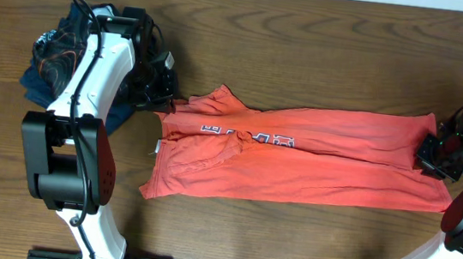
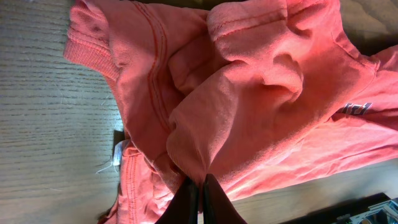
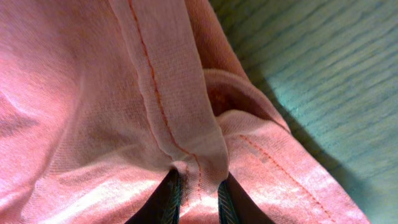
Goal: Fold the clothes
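Observation:
The coral-red T-shirt (image 1: 315, 151) lies stretched left to right across the table, folded lengthwise, with part of its chest lettering (image 1: 248, 136) showing. My left gripper (image 1: 164, 101) is shut on the shirt's left end near the collar; in the left wrist view its fingers (image 2: 200, 186) pinch a bunched fold of red cloth (image 2: 249, 93). My right gripper (image 1: 436, 155) is closing on the shirt's right end; in the right wrist view its fingers (image 3: 198, 190) are around a folded hem with a stitched seam (image 3: 161, 106).
A dark navy garment with orange line print (image 1: 63, 51) lies bunched at the back left, behind the left arm. Wooden table (image 1: 289, 239) shows in front of the shirt. A white label (image 2: 118, 152) sticks out of the shirt's edge.

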